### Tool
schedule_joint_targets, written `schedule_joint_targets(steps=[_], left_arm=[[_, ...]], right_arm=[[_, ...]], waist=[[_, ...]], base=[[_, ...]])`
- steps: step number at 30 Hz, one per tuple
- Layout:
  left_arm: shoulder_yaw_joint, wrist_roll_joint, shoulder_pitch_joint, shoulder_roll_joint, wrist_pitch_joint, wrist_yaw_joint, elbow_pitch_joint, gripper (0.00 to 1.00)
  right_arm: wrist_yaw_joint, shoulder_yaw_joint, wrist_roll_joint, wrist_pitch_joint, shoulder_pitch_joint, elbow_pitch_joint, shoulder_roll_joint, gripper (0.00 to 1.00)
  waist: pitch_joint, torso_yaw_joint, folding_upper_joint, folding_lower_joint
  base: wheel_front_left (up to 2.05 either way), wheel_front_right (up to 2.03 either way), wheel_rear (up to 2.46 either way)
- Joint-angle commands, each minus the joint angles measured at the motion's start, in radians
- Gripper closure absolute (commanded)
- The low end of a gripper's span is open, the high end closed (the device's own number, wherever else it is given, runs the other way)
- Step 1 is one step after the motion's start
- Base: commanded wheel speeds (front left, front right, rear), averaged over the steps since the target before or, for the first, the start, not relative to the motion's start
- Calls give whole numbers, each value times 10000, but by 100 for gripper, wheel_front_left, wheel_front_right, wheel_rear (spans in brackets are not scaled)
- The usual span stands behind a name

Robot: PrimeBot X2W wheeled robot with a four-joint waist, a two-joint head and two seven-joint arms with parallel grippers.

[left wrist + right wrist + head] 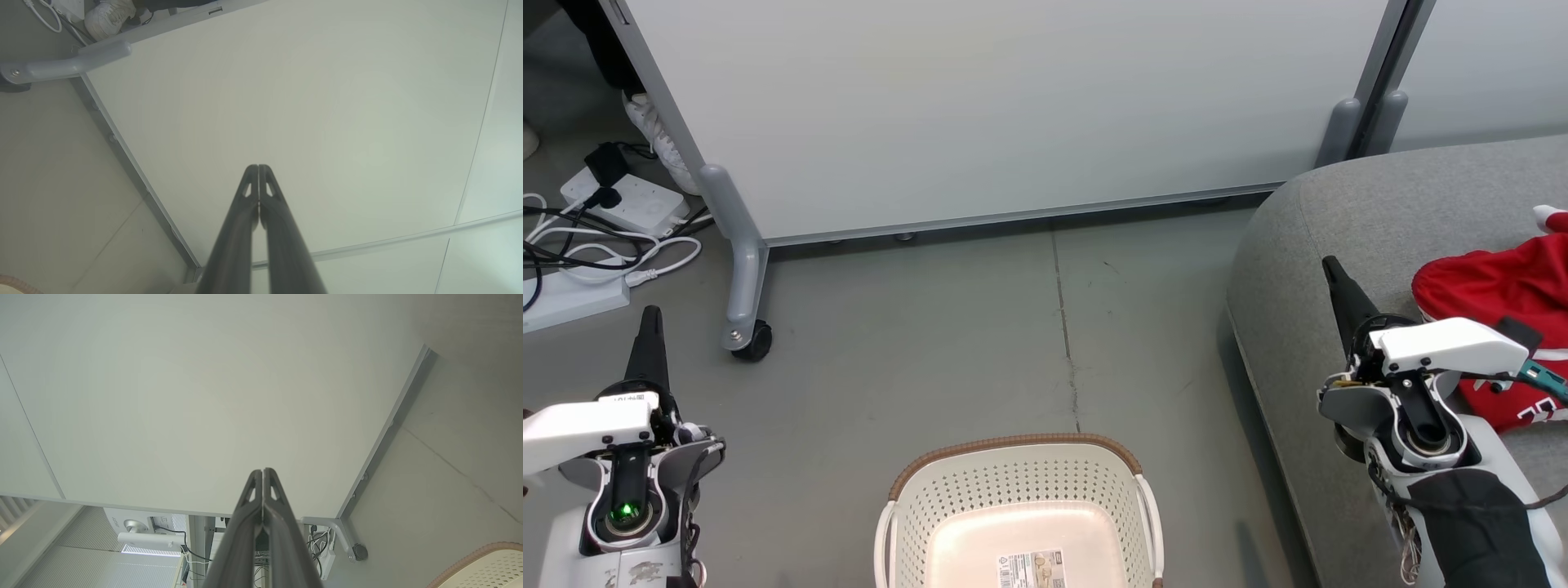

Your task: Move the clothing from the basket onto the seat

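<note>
The grey floor (964, 343) carries the basket (1013, 445), with a crack running away from its far rim. Left of the basket and farther off stands a partition's wheeled foot (745, 327) and, beyond it, white power strips (625, 204) with tangled cables. Right of the basket sits the grey seat (1339, 237) — red clothing (1490, 286) lies on it.

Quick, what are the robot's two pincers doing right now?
Left pincer: closed, holding nothing.
Right pincer: closed, holding nothing.
</note>
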Motion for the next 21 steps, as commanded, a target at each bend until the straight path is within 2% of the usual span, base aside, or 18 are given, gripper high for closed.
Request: schedule_joint_targets(steps=[1,21], left_arm=[[142,-224,-268,25,82,-109,52,100],[673,-1348,-747,-154,411,-428,392,100]], right_arm=[[21,25,292,72,-281,98,-87,100],[25,102,1648,198,-865,752,-104,100]], waist=[[3,-6,0,0],[27,-62,0,0]], base=[[0,0,0],[0,0,0]])
